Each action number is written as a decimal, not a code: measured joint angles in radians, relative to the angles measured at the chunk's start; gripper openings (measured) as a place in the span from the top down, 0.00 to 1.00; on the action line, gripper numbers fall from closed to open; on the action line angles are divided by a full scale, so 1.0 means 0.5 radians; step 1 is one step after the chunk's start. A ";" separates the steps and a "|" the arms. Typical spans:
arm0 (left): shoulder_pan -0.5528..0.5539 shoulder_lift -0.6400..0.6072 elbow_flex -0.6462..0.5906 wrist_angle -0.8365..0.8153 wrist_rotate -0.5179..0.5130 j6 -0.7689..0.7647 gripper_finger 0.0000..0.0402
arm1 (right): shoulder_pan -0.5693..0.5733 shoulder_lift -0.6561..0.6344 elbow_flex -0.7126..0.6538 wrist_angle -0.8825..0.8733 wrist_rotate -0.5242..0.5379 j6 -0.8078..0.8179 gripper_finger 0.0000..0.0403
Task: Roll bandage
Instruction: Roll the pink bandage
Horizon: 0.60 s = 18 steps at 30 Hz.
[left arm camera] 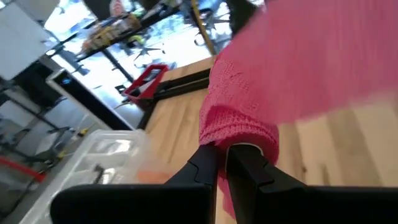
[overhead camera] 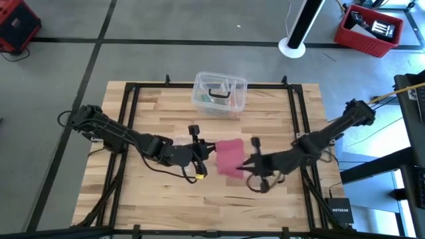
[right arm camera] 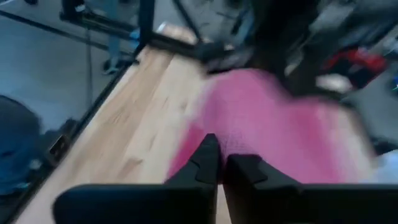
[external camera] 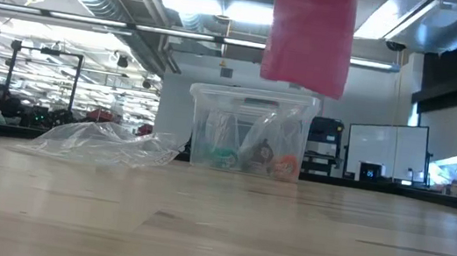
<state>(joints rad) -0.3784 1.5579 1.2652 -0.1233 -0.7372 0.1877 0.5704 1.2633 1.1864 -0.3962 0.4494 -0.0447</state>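
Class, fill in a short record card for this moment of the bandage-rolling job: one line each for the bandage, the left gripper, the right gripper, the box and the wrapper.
bandage: pink fabric band, held up off the table between the two grippers; its lower end hangs free in the low view
left gripper: shut on the bandage's edge, at mid table
right gripper: shut on the bandage from the opposite side
clear plastic box: at the far edge of the table, small items inside
clear plastic wrapper: crumpled, lying on the table
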 joint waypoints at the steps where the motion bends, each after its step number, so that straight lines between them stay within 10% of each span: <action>1: -0.006 0.000 0.000 -0.005 0.031 0.000 0.97 | 0.010 0.000 0.099 -0.104 0.061 -0.060 0.98; 8: -0.083 0.000 0.000 -0.004 0.384 -0.068 0.97 | -0.074 -0.001 0.628 -0.529 0.518 -0.446 0.98; 18: -0.219 0.000 0.000 0.069 0.801 -0.114 0.97 | -0.600 -0.027 0.720 -0.931 0.509 -0.295 0.94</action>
<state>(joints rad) -0.4879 1.5581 1.2652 -0.0888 -0.3367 0.1306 0.2702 1.2499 1.5464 -0.8617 0.7037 -0.1923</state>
